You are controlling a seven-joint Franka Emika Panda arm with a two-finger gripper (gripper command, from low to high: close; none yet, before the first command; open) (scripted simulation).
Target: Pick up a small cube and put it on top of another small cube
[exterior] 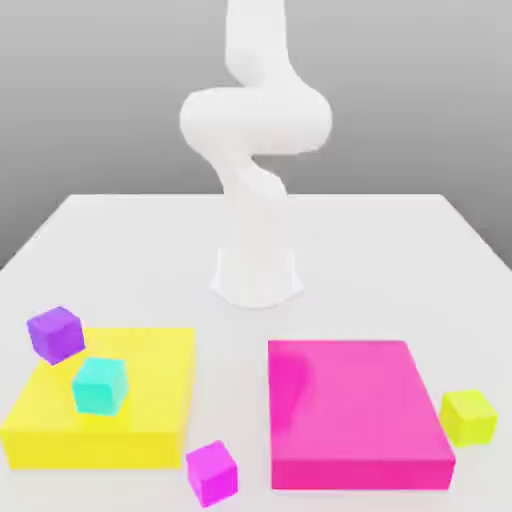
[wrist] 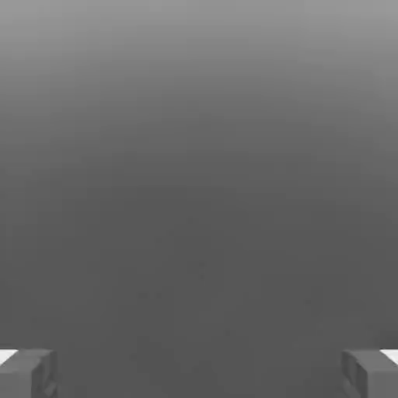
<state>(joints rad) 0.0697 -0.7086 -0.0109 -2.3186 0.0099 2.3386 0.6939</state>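
The small lime cube (exterior: 469, 416) rests on the white table (exterior: 400, 250) at the exterior view's right, just beside the big pink block (exterior: 355, 415). Other small cubes lie at the left: a cyan one (exterior: 100, 385) on top of the flat yellow block (exterior: 150, 400), a purple one (exterior: 55, 333) at that block's far left corner, and a magenta one (exterior: 212, 472) on the table in front. In the hand view my gripper (wrist: 199, 373) is open, its fingertips (wrist: 27, 373) far apart with nothing between them, against plain grey background.
The white arm (exterior: 255, 120) rises from its base (exterior: 256, 275) at the table's middle and leaves the picture at the top. The pink and yellow blocks stand side by side near the front edge with a gap between them.
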